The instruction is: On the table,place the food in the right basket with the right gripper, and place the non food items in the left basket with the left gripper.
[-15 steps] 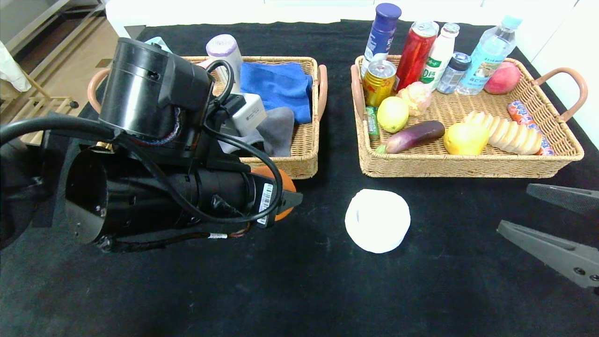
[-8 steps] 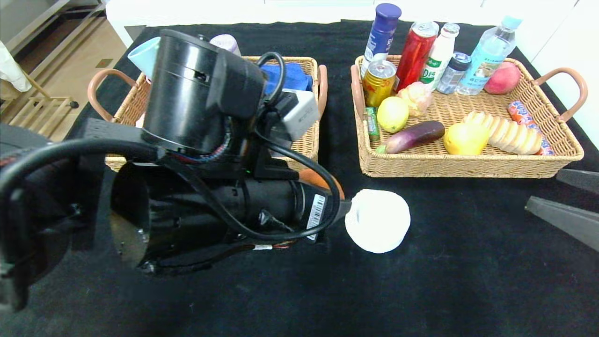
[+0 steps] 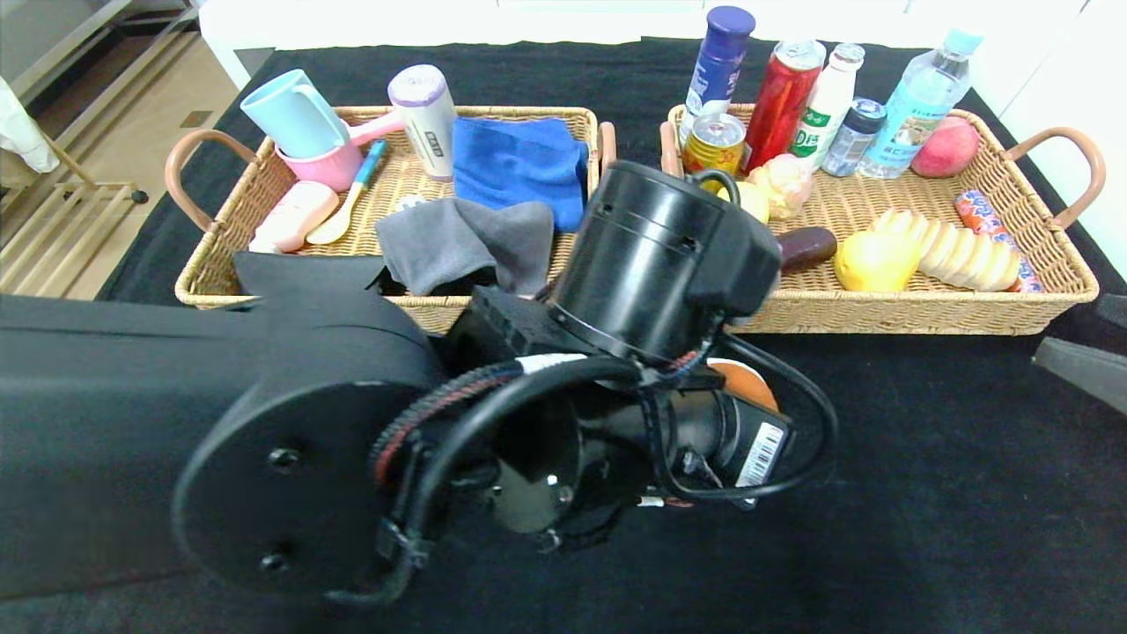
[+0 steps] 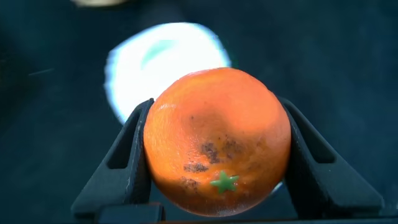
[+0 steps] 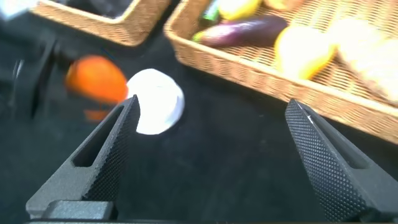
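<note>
The left gripper (image 4: 217,168) is clamped on the round orange (image 4: 217,142), one black finger pressed against each side of the fruit. It holds the orange in the air above the black-cloth tabletop (image 3: 924,493), beside the round white roll (image 4: 163,65), which lies on the cloth in front of the right-hand wicker basket (image 3: 880,313). In the head view the bulky black left arm covers the roll, and only a sliver of the orange (image 3: 744,380) shows beside the arm's barcode sticker.

The right gripper (image 5: 211,155) hangs with its fingers spread wide and nothing between them, in front of the right-hand wicker basket's near right corner.

Inside that basket the lumpy yellow pear (image 3: 872,260) lies against the front wall, touching the long ridged bread loaf (image 3: 960,248) beside it.

The left-hand wicker basket (image 3: 211,277), close beside the right-hand one, holds the folded grey towel (image 3: 462,242) near its front wall, with a blue folded cloth (image 3: 519,163) just behind it.
</note>
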Controlling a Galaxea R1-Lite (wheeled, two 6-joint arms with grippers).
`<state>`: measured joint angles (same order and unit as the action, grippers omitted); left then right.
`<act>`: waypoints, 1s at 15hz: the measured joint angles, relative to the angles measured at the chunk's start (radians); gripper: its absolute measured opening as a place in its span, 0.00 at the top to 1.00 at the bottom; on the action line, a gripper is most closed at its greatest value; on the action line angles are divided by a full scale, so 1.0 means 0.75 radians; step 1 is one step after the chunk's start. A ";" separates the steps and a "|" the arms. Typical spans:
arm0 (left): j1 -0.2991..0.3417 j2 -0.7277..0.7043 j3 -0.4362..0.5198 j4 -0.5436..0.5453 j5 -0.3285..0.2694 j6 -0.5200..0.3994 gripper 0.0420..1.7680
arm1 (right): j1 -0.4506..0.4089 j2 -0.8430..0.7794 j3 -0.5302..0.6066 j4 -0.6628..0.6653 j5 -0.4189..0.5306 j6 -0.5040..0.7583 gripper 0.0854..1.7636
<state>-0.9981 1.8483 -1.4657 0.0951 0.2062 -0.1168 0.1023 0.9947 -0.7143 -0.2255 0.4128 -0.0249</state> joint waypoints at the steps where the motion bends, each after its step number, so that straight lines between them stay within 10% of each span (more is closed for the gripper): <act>1: -0.013 0.036 -0.020 -0.004 -0.001 -0.001 0.33 | -0.031 -0.007 -0.023 0.046 0.002 0.004 0.03; 15: -0.092 0.258 -0.162 -0.033 0.009 0.002 0.33 | -0.159 -0.133 -0.198 0.340 0.003 0.005 0.03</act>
<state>-1.0674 2.0421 -1.5870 0.0700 0.2130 -0.1153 -0.0172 0.8947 -0.8630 0.0298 0.4147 -0.0211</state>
